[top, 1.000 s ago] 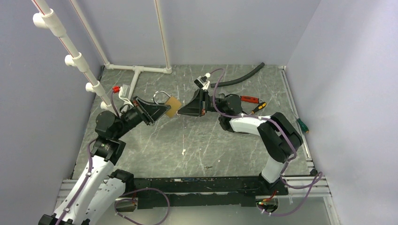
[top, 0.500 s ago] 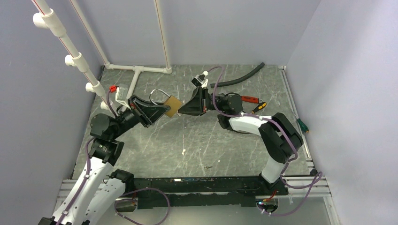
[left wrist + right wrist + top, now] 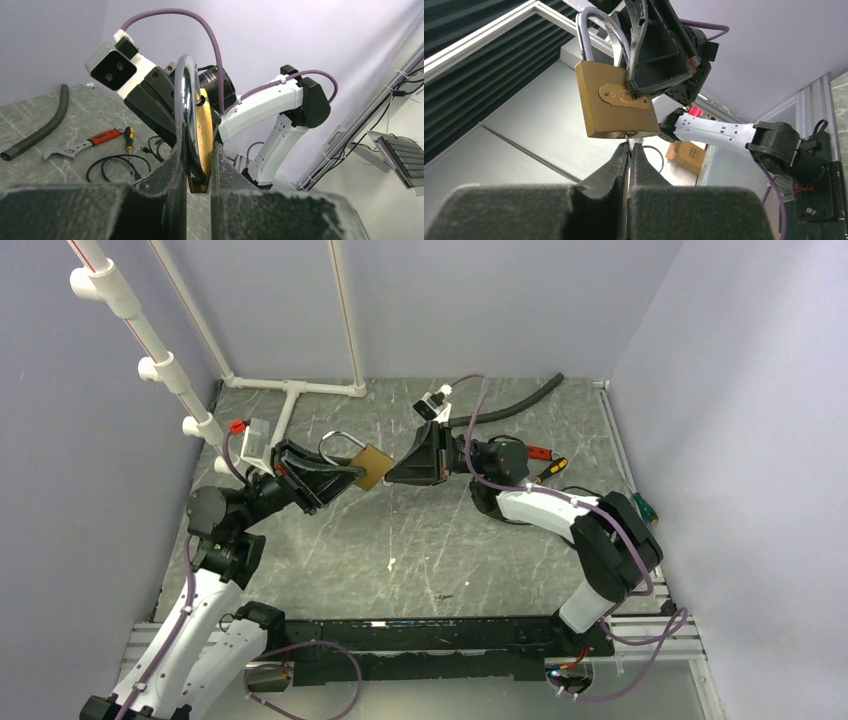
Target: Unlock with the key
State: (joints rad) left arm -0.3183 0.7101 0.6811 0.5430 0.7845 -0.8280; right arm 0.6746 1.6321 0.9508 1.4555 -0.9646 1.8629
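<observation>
Only the right wrist view shows the key (image 3: 627,137). The right gripper (image 3: 629,152) pinches it tight, with its tip at the padlock (image 3: 616,107) bottom. The left gripper (image 3: 198,156) squeezes the padlock. Both arms reach toward each other.

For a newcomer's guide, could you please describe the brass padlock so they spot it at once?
Over the grey marbled table, the black left gripper and right gripper face each other. The left one holds up a flat brass padlock with a silver U-shaped shackle, a gold block unlike the red-handled wrench lying nearby.
</observation>
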